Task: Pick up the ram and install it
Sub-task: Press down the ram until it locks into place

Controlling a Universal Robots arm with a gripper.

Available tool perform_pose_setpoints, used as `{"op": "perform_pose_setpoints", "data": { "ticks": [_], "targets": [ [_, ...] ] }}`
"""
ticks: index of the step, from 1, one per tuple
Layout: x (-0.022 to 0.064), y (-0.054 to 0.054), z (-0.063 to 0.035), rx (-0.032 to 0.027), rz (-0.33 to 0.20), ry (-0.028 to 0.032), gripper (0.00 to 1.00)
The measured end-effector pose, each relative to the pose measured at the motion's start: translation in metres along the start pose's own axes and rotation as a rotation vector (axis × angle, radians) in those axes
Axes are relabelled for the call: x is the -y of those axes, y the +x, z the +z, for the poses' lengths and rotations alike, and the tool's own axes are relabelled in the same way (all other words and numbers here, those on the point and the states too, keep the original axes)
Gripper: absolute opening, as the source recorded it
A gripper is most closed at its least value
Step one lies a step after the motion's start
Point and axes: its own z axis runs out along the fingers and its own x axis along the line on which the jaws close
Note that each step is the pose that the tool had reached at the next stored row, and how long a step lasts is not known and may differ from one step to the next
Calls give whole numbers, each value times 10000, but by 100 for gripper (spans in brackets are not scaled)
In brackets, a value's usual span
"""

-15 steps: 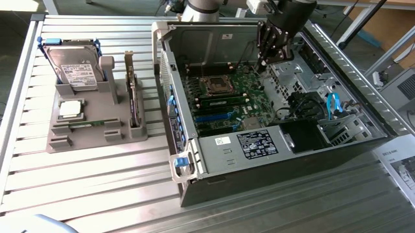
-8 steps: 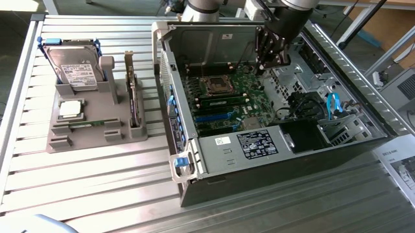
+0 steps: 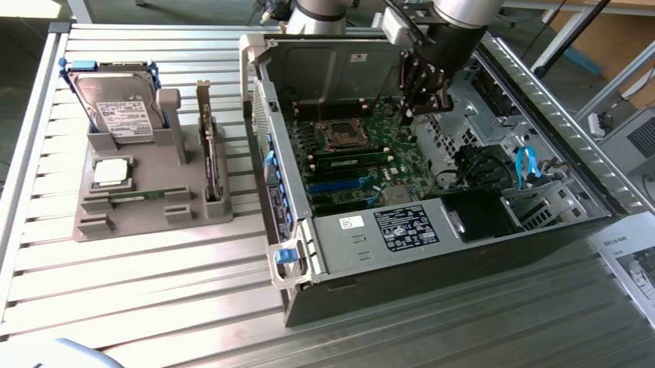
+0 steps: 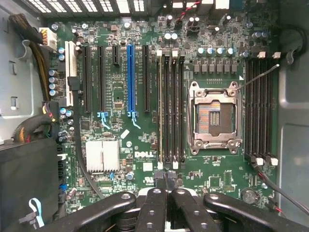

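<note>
REMOTE BENCH: An open Dell tower (image 3: 430,303) lies on its side on the slatted metal bench (image 3: 153,291). From my station I see the arm's gripper (image 4: 166,181) poised over the motherboard (image 4: 120,159), its two fingers (image 4: 155,205) pressed together with nothing between them.

The ram (image 4: 160,111) stands edge-up in a memory slot of the four-slot bank beside the open CPU socket (image 4: 215,118). It is in the slot farthest from the socket, with three dark slots lying between the two. The closed fingertips sit right at one end of the stick, though I cannot tell whether they touch it.

In the exterior view the stick shows as a thin green strip at six o'clock of the socket. The gripper hangs inside the case at about two o'clock of the socket.

At nine o'clock of the tower, well apart from it, is a grey fixture (image 3: 133,213). It carries a silver hard drive with blue rails (image 3: 118,103) standing at its twelve o'clock end, and an upright card with a metal bracket (image 3: 210,153) along its three o'clock side, nearest the case.
</note>
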Motion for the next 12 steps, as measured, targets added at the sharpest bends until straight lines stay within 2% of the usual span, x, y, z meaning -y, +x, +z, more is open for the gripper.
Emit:
{"op": "perform_pose_setpoints", "data": {
  "ticks": [12],
  "targets": [
    [2,1,206,2,0,2,10]
  ]
}}
